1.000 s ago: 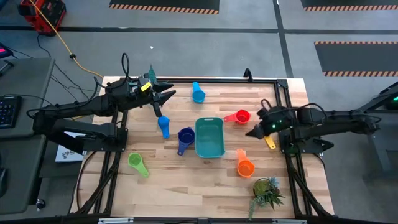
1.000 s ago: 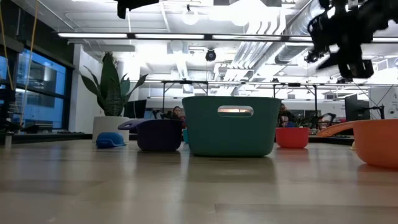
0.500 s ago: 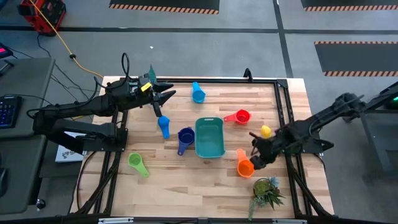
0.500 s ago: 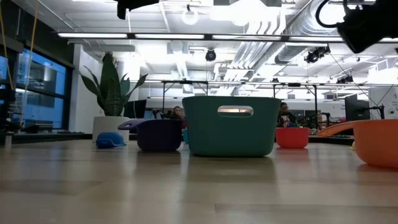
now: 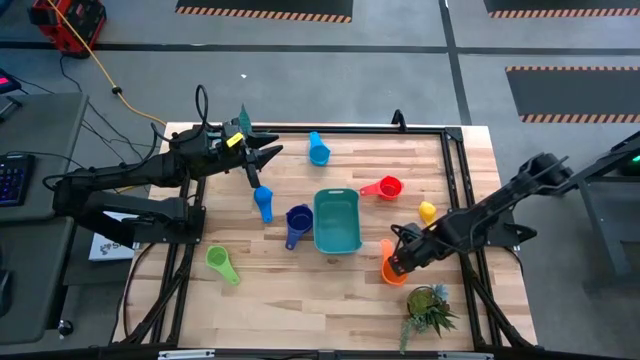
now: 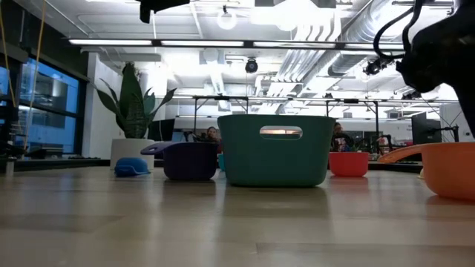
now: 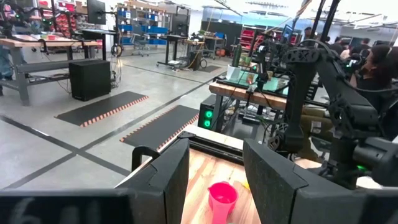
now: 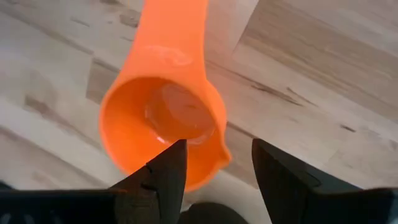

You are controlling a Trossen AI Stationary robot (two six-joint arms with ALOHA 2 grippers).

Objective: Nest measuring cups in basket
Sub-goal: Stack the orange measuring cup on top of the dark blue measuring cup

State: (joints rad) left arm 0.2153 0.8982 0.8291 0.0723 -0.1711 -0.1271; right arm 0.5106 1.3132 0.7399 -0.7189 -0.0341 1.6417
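Observation:
My right gripper (image 5: pixel 394 262) hovers open over the orange measuring cup (image 5: pixel 393 268), which sits upright near the table's near right. In the right wrist view my right gripper (image 8: pixel 219 148) straddles the orange cup's rim (image 8: pixel 214 152), one finger over the bowl and one outside. The teal basket (image 5: pixel 337 222) stands mid-table. Around it rest the dark blue cup (image 5: pixel 297 222), blue cup (image 5: pixel 263 200), light blue cup (image 5: pixel 318 151), red cup (image 5: pixel 386 187), yellow cup (image 5: pixel 427 211) and green cup (image 5: pixel 221 263). My left gripper (image 5: pixel 270 152) waits open, raised over the far left.
A small potted plant (image 5: pixel 430 306) lies at the near right corner, close to the orange cup. A black frame rail (image 5: pixel 452 170) runs along the table's right edge. Bare wood (image 5: pixel 300 290) stretches between the green cup and the orange cup.
My right gripper has swung from the yellow cup near the right edge toward the near edge and a little left, coming down over the orange cup. The yellow cup now shows uncovered on the table.

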